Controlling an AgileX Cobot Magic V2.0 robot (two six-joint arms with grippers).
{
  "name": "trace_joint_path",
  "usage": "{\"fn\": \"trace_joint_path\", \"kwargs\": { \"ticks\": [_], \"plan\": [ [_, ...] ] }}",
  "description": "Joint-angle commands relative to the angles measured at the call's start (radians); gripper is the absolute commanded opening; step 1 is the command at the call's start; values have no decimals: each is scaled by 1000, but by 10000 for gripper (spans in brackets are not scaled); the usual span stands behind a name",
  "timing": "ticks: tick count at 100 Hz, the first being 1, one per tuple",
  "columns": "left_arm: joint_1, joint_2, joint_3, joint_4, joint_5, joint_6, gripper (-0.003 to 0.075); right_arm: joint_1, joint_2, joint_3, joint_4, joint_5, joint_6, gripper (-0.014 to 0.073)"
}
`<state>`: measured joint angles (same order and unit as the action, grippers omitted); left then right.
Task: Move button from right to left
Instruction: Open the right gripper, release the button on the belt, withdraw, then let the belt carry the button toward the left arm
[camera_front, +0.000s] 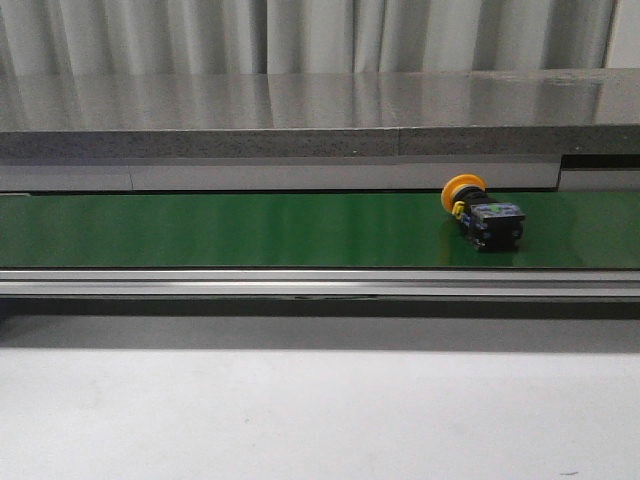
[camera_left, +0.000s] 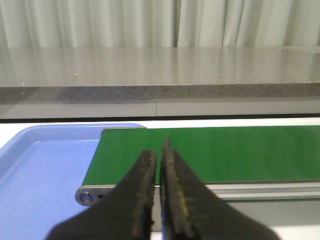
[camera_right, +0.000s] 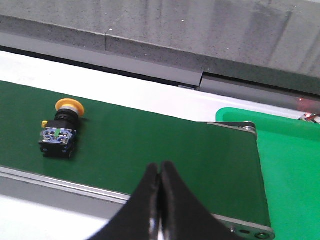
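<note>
The button (camera_front: 480, 210), with a yellow-orange round cap and a black blocky body, lies on its side on the green belt (camera_front: 250, 228), right of the middle. It also shows in the right wrist view (camera_right: 61, 130). My right gripper (camera_right: 160, 170) is shut and empty, over the belt's near edge, apart from the button. My left gripper (camera_left: 159, 155) is shut and empty, over the near edge of the belt's left end (camera_left: 210, 152). Neither gripper shows in the front view.
A blue tray (camera_left: 40, 170) lies beside the belt's left end. A green bin (camera_right: 285, 165) stands past the belt's right end. A metal rail (camera_front: 320, 283) runs along the belt's near side. A grey counter (camera_front: 320, 120) runs behind.
</note>
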<state>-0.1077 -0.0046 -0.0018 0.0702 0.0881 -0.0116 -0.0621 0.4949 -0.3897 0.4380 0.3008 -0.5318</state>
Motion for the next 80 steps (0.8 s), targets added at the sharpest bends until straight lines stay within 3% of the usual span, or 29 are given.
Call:
{"fn": "trace_joint_path", "kwargs": {
  "ticks": [1,19,36,57,80],
  "plan": [
    [-7,-35,23,-10,-79,-9,5,1,1,-27,17,-66,-8,-64],
    [-7,-12,-59,-19,-54,-9,5,1,1,-27,17,-66,-8,-64],
    [-7,83,-214,-36,91,-9,5,1,1,-27,17,-66,-8,-64],
    [-7,284,-417,-44,279,-9,5,1,1,-27,17,-66,-8,-64],
    [-7,527,-596,-86,380,-9,5,1,1,-27,17,-66,-8,-64]
  ]
}}
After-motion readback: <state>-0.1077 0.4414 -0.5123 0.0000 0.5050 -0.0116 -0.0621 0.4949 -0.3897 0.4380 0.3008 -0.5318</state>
